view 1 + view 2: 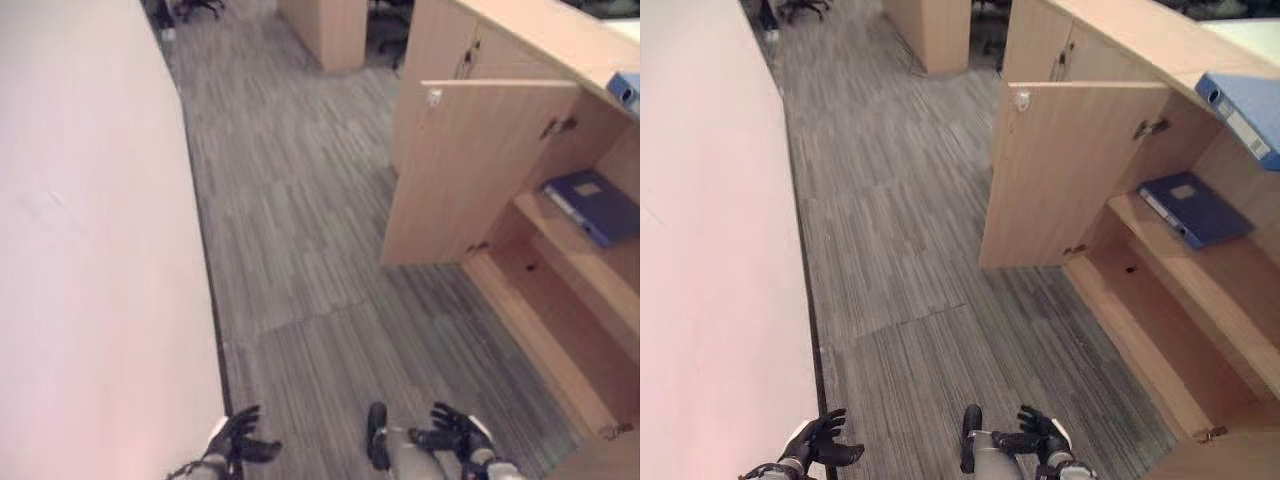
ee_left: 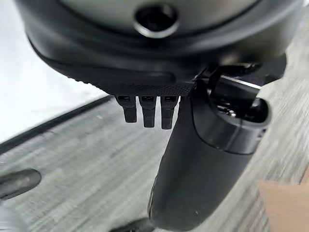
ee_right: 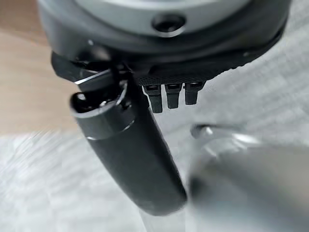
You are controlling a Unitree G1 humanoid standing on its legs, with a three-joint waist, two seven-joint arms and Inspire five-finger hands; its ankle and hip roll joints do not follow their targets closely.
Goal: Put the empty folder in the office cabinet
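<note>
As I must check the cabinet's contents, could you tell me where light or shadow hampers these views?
Right eye view: the open cabinet is evenly lit, the blue folder on its shelf plain. Left wrist view: the wall glares white past the left robot hand. Right wrist view: a glint on the right robot hand.

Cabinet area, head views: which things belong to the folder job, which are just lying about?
Job:
- blue folder lying flat on the cabinet's upper shelf
- office cabinet, its door swung open
- left hand and right hand, both low, open and holding nothing

Lying about:
- second blue folder on the cabinet top
- office chair far down the floor
</note>
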